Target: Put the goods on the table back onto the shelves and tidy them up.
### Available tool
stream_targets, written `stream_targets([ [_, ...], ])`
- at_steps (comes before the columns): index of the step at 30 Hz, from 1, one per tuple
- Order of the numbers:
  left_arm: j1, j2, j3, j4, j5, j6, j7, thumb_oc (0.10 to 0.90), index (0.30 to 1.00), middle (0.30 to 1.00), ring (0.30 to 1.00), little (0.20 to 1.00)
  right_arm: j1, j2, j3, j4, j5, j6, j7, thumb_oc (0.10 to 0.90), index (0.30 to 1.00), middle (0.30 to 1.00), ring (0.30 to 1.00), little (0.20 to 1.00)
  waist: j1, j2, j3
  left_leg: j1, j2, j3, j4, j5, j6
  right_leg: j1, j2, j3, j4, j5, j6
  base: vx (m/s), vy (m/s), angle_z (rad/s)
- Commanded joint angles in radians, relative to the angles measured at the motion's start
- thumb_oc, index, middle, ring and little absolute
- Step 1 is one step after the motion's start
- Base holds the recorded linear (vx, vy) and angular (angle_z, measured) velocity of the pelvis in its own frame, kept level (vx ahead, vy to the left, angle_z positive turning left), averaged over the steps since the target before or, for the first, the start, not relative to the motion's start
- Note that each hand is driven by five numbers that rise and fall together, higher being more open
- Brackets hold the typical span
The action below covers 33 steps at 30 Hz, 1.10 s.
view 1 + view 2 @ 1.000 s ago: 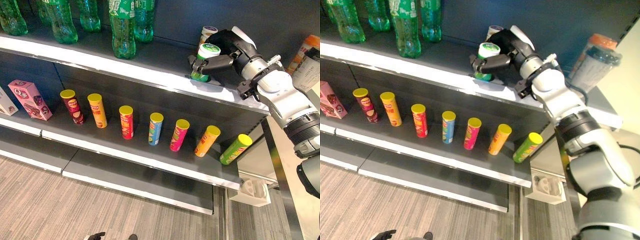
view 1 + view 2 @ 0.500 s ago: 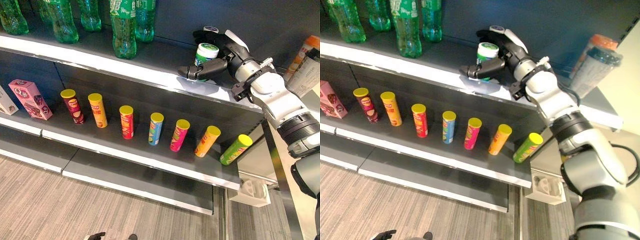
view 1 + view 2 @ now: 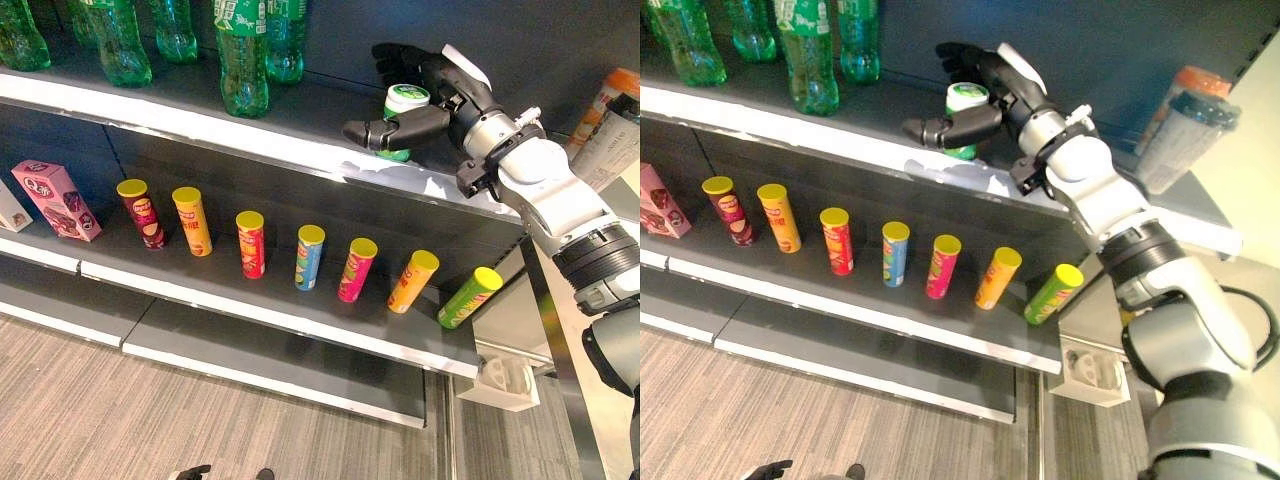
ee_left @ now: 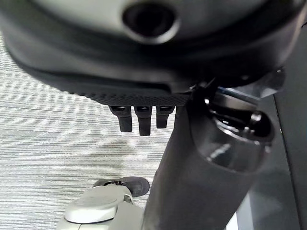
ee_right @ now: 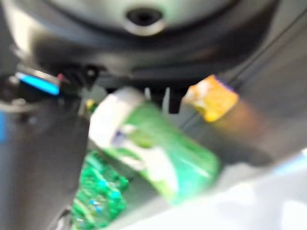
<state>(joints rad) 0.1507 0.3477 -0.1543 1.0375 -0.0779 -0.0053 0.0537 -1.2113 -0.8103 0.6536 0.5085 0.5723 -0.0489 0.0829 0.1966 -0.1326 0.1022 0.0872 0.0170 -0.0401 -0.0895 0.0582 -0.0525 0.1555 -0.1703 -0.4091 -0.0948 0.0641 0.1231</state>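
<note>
Left eye view: the right robot hand reaches over the upper shelf. A green cup with a white lid stands upright near the shelf's front edge, between the thumb, which stretches straight out in front of it, and the fingers, which spread open behind it. The robot hand is open wide and appears to grip nothing. Whether any finger touches the cup cannot be told. Green bottles stand further along the same shelf. On the shelf below, a row of crisp tubes stands in line, and a pink box sits at its far end.

Right eye view: same arrangement. The cup sits in the open span of the right robot hand. Two tall containers stand at the shelf's other end, well apart from the cup.

Left wrist view: the left robot hand hangs over striped floor, short fingers pointing down, relaxed, empty.

Right wrist view: the green cup shows close, blurred, past the robot hand's dark bulk. Contact cannot be confirmed.

Risk assessment: the cup stands close to the shelf's front lip. The thumb lies on the outer side; if the robot hand pulls back carelessly, the fingers behind could drag the cup forward and tip it off the edge. A sideways sweep could also topple it, as it is tall for its base.
</note>
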Motion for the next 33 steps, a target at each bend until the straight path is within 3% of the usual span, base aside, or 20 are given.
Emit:
stream_targets([
  [1, -0.026, 0.049, -0.046, -0.014, -0.011, -0.032, 0.003, 0.800, 0.900, 0.900, 0.900, 0.900, -0.170, -0.054, -0.059, -0.017, 0.101, -0.121, -0.053, 0.800, 0.900, 0.900, 0.900, 0.900, 0.020, -0.029, -0.066, -0.008, 0.034, 0.051, 0.009, -0.100, -0.033, -0.010, -0.097, -0.034, 0.049, -0.012, 0.084, 0.00, 0.000, 0.00],
  [5, -0.024, 0.054, -0.043, -0.023, -0.010, -0.032, 0.005, 0.800, 0.900, 0.900, 0.900, 0.900, -0.161, -0.065, -0.097, -0.092, 0.154, -0.147, -0.057, 0.800, 0.900, 0.900, 0.900, 0.900, 0.019, -0.030, -0.067, -0.008, 0.036, 0.052, 0.009, -0.100, -0.034, -0.011, -0.096, -0.035, 0.049, -0.012, 0.085, 0.00, 0.000, 0.00],
  [12, -0.018, 0.048, -0.021, 0.009, -0.008, -0.036, 0.016, 0.800, 0.900, 0.900, 0.900, 0.900, -0.171, -0.209, -0.186, -0.105, 0.165, -0.218, -0.146, 0.800, 0.900, 0.900, 0.900, 0.900, -0.005, -0.039, -0.073, -0.004, 0.043, 0.061, 0.004, -0.102, -0.038, -0.013, -0.088, -0.027, 0.043, -0.011, 0.085, 0.00, 0.000, 0.00],
  [18, -0.007, 0.026, -0.003, 0.028, 0.018, -0.030, 0.022, 0.800, 0.900, 0.900, 0.900, 0.900, 0.012, -0.220, -0.371, -0.333, 0.244, -0.287, -0.135, 0.800, 0.900, 0.900, 0.900, 0.900, -0.042, -0.030, -0.073, 0.005, 0.048, 0.076, 0.002, -0.108, -0.036, -0.018, -0.083, -0.009, 0.039, -0.014, 0.085, 0.00, -0.002, -0.05],
  [19, -0.005, 0.025, 0.003, 0.021, 0.023, -0.029, 0.019, 0.800, 0.900, 0.900, 0.900, 0.900, 0.078, -0.209, -0.421, -0.408, 0.235, -0.294, -0.131, 0.800, 0.900, 0.900, 0.900, 0.900, -0.047, -0.026, -0.073, 0.008, 0.050, 0.079, 0.002, -0.110, -0.035, -0.019, -0.082, -0.006, 0.038, -0.013, 0.084, -0.01, -0.017, -0.15],
  [20, 0.002, 0.014, 0.021, -0.004, 0.031, -0.029, 0.012, 0.800, 0.900, 0.900, 0.900, 0.900, 0.231, -0.151, -0.544, -0.572, 0.217, -0.309, -0.118, 0.800, 0.900, 0.900, 0.900, 0.900, -0.064, -0.010, -0.071, 0.013, 0.051, 0.092, 0.002, -0.113, -0.034, -0.022, -0.082, 0.002, 0.034, -0.015, 0.083, -0.01, -0.016, -0.21],
  [23, 0.000, 0.013, 0.023, -0.018, 0.038, -0.029, 0.015, 0.800, 0.900, 0.900, 0.900, 0.900, 0.358, -0.069, -0.624, -0.671, 0.229, -0.311, -0.105, 0.800, 0.900, 0.900, 0.900, 0.900, -0.075, -0.003, -0.070, 0.016, 0.052, 0.101, 0.002, -0.114, -0.032, -0.026, -0.081, 0.012, 0.033, -0.015, 0.081, -0.02, -0.004, -0.15],
  [27, -0.012, 0.007, 0.032, -0.047, 0.055, -0.027, 0.015, 0.800, 0.900, 0.900, 0.900, 0.900, 0.593, 0.076, -0.674, -0.801, 0.272, -0.266, -0.032, 0.800, 0.900, 0.900, 0.900, 0.900, -0.105, 0.013, -0.065, 0.025, 0.055, 0.124, 0.002, -0.115, -0.032, -0.028, -0.082, 0.033, 0.025, -0.011, 0.077, -0.03, -0.019, -0.19],
  [28, -0.010, 0.009, 0.030, -0.048, 0.055, -0.027, 0.015, 0.800, 0.900, 0.900, 0.900, 0.900, 0.601, 0.078, -0.679, -0.807, 0.271, -0.263, -0.032, 0.800, 0.900, 0.900, 0.900, 0.900, -0.102, 0.011, -0.067, 0.025, 0.055, 0.125, 0.002, -0.115, -0.032, -0.028, -0.082, 0.033, 0.025, -0.011, 0.077, -0.03, -0.039, -0.30],
  [29, -0.014, 0.018, 0.042, -0.063, 0.079, -0.028, -0.008, 0.800, 0.900, 0.900, 0.900, 0.900, 0.743, 0.120, -0.707, -0.856, 0.303, -0.208, 0.042, 0.800, 0.900, 0.900, 0.900, 0.900, -0.121, 0.025, -0.065, 0.029, 0.058, 0.134, 0.002, -0.115, -0.033, -0.031, -0.083, 0.043, 0.022, -0.011, 0.076, -0.02, -0.031, -0.31],
  [33, -0.007, 0.046, 0.048, -0.115, 0.108, -0.040, -0.054, 0.800, 0.900, 0.900, 0.900, 0.900, 0.943, 0.198, -0.723, -0.899, 0.363, -0.146, 0.139, 0.800, 0.900, 0.900, 0.900, 0.900, -0.144, 0.048, -0.063, 0.031, 0.059, 0.154, 0.002, -0.110, -0.033, -0.044, -0.084, 0.062, 0.021, -0.007, 0.075, -0.02, -0.042, -0.18],
])
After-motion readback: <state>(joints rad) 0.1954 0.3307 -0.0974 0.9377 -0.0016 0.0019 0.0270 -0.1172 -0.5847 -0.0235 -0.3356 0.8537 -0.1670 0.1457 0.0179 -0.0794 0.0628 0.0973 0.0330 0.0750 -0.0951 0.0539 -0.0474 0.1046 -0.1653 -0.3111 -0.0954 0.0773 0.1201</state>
